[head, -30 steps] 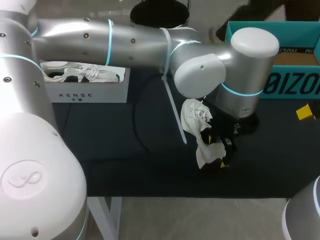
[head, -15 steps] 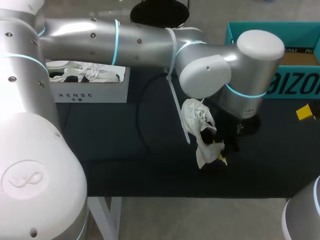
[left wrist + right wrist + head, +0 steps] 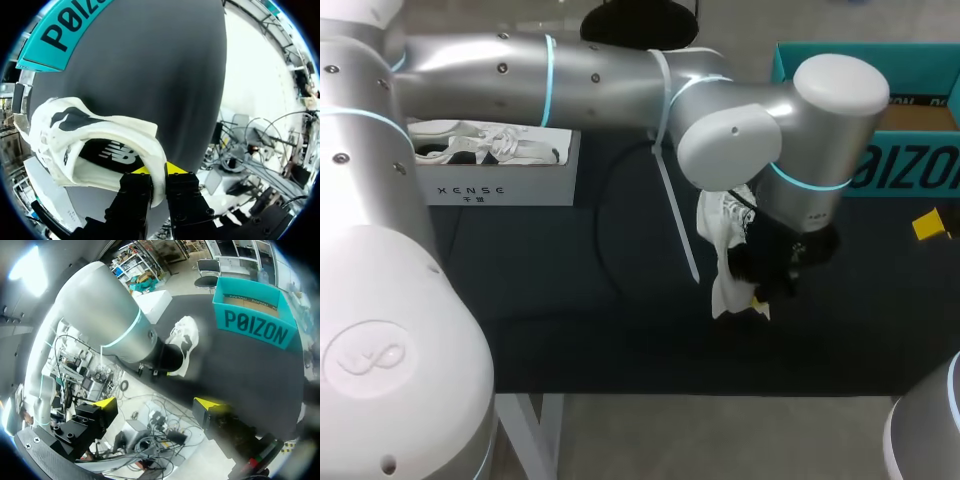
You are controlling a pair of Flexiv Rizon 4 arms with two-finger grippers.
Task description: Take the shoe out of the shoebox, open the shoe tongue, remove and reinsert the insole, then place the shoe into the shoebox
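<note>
- So, the left claw (image 3: 760, 296) is clenched on the white shoe (image 3: 720, 225), right of centre in the head view, with it still on the dark table (image 3: 570, 300).
- Up close, the left claw (image 3: 158, 172) pinches the shoe's (image 3: 125, 127) collar rim, with one finger inside the opening and one outside.
- Step one looks done, since the shoe is out of any box.
- A dark insole (image 3: 112, 152) lies inside the shoe. I can't tell whether it has yet to come out or is already back in.
- The tongue's state isn't clear from here.
- The right claw (image 3: 157, 405) hangs released and empty, off the table's near edge.
- The teal shoebox (image 3: 920, 170) waits in the upper right, near the shoe but apart from it.
- A white box (image 3: 490, 185) in the upper left holds another shoe (image 3: 480, 140).
- My read is that the insole work or the final placing remains.
</note>
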